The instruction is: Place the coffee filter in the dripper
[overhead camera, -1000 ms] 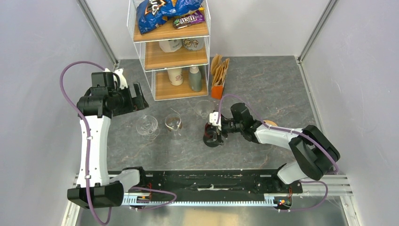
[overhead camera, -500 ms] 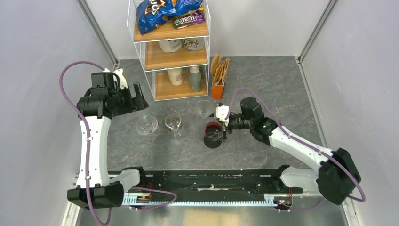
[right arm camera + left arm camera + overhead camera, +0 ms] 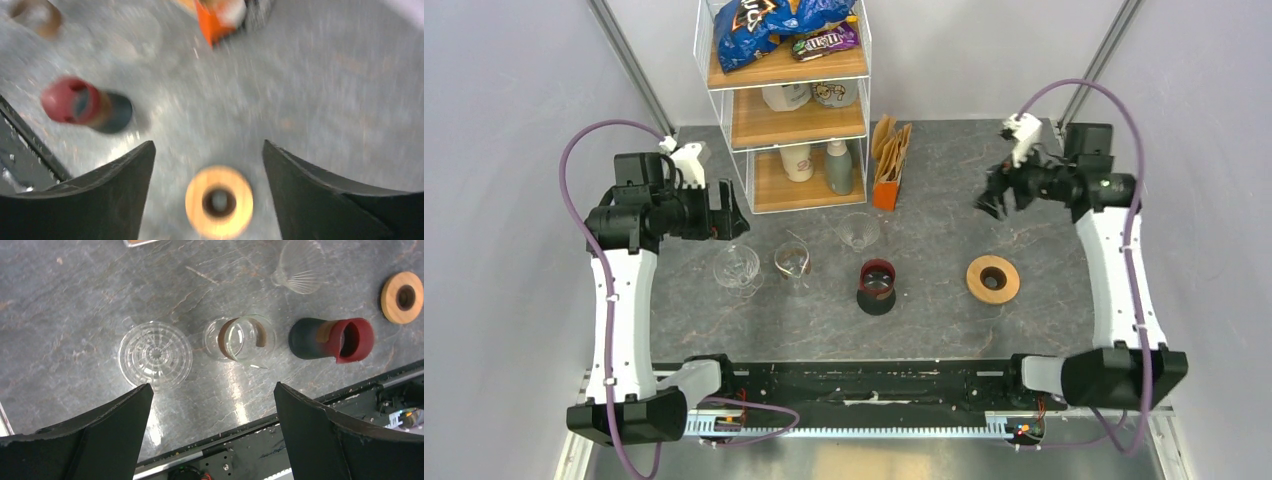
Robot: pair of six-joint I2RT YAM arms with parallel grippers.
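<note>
Brown paper coffee filters (image 3: pixel 890 148) stand in an orange holder (image 3: pixel 884 192) beside the shelf; the holder (image 3: pixel 214 22) also shows blurred in the right wrist view. A clear ribbed glass dripper (image 3: pixel 737 268) (image 3: pixel 155 355) stands left of centre. A second one (image 3: pixel 859 231) (image 3: pixel 300 266) stands near the holder. My left gripper (image 3: pixel 721 211) (image 3: pixel 212 390) hangs open and empty above the table's left side. High at the back right, my right gripper (image 3: pixel 992 195) (image 3: pixel 207 146) is open and empty too, far from the filters.
A glass server with a brown band (image 3: pixel 793 262) (image 3: pixel 240 337) stands between the drippers. A red-and-black vessel (image 3: pixel 876 287) (image 3: pixel 332 339) (image 3: pixel 85 105) stands at centre. A wooden ring (image 3: pixel 993 279) (image 3: pixel 219 201) lies to its right. A wire shelf (image 3: pixel 786 105) with snacks and cups stands at the back.
My right arm has let go of the red-and-black vessel and swung up to the back right, uncovering the wooden ring. The left arm has turned slightly.
</note>
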